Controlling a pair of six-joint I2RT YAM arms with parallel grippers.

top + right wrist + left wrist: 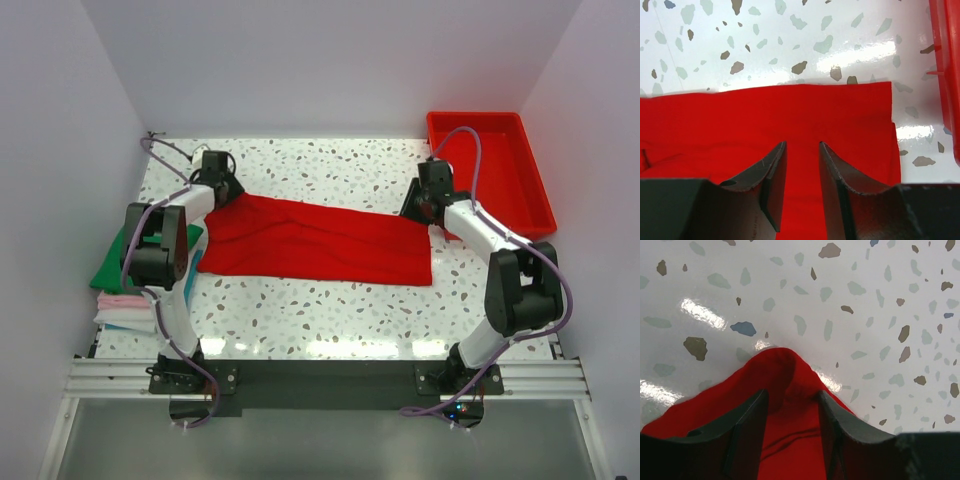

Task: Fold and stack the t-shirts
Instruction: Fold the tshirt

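Observation:
A bright red t-shirt [320, 245] lies flattened in a long band across the middle of the table. My left gripper [222, 185] sits low over its far left corner. In the left wrist view the gripper [792, 392] is open, and the red cloth [785, 365] peaks just past the fingertips. My right gripper [425, 205] is at the shirt's far right corner. In the right wrist view it [801, 145] is open over the flat red cloth [790, 110]. A green t-shirt [110, 265] lies at the left edge, on top of folded pale pink [125, 300] and white [125, 318] ones.
A rigid red plastic tray [490, 165] stands at the back right, close to the right arm; its wall shows in the right wrist view [947, 75]. White walls enclose the speckled table [320, 310] on three sides.

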